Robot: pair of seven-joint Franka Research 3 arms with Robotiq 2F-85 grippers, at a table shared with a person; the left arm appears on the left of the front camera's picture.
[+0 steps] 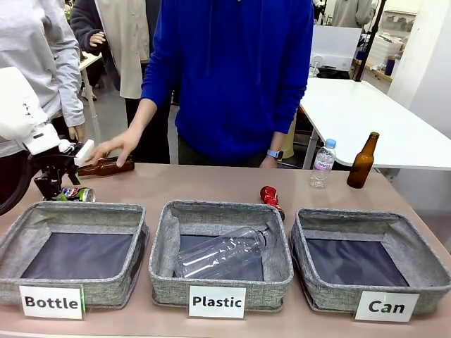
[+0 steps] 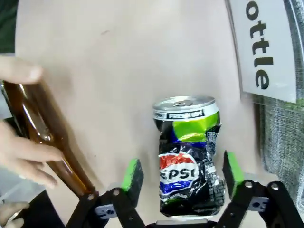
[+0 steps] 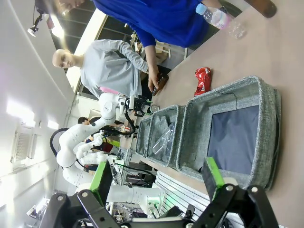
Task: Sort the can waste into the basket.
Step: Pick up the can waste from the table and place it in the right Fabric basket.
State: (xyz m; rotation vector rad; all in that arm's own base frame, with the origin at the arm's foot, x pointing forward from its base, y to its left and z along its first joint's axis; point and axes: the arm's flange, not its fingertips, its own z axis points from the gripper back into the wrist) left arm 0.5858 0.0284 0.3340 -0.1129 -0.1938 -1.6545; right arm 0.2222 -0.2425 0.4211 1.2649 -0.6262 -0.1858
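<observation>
Silver-dark with green and blue print, the crushed can (image 2: 190,156) lies on the table between the left gripper's (image 2: 183,164) open pads, with a gap on each side. A brown bottle (image 2: 42,137) under a person's hand (image 2: 21,156) crowds one finger, and the wall of the Bottle basket (image 2: 280,137) stands near the other. The red can (image 1: 270,198) lies near the Can basket's (image 1: 423,257) far corner, and the right gripper (image 3: 159,178) stands wide.

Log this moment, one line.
left claw: open astride green-print can; right claw: open, empty; red can: on table; Can basket: empty
</observation>
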